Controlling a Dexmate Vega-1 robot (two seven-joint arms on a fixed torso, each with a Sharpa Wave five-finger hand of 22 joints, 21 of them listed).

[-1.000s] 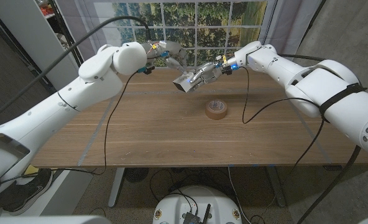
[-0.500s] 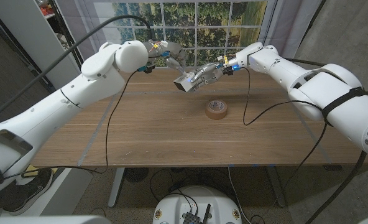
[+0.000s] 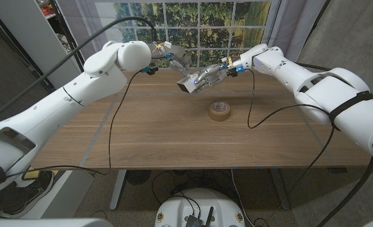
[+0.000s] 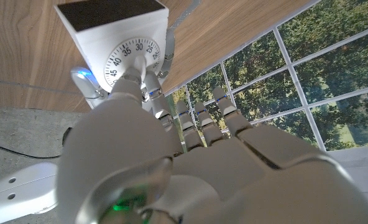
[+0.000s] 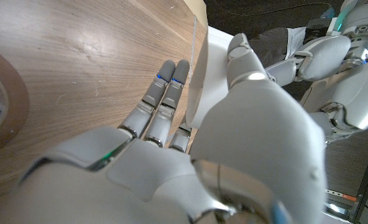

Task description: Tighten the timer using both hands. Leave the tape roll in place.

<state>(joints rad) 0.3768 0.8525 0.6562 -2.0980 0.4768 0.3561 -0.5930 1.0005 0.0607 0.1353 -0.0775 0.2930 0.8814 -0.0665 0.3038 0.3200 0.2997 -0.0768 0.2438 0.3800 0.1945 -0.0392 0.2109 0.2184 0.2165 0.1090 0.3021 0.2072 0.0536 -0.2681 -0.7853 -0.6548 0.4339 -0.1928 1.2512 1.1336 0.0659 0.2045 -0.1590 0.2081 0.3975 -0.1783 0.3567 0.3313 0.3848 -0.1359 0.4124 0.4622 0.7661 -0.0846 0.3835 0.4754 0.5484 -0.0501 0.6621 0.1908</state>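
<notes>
Above the far middle of the wooden table [image 3: 174,132], the right hand [image 3: 206,76] holds the white timer [image 3: 186,84] off the surface, fingers clamped along its body. The left hand [image 3: 169,55] meets it from the other side, one finger [image 4: 134,78] on the dial (its other fingers extended side by side). The tape roll [image 3: 220,110] lies nearby on the table.

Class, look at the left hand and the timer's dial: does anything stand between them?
Nothing visible does. The left hand already has its fingers on the dial of the timer, which the right hand holds above the table.
</notes>
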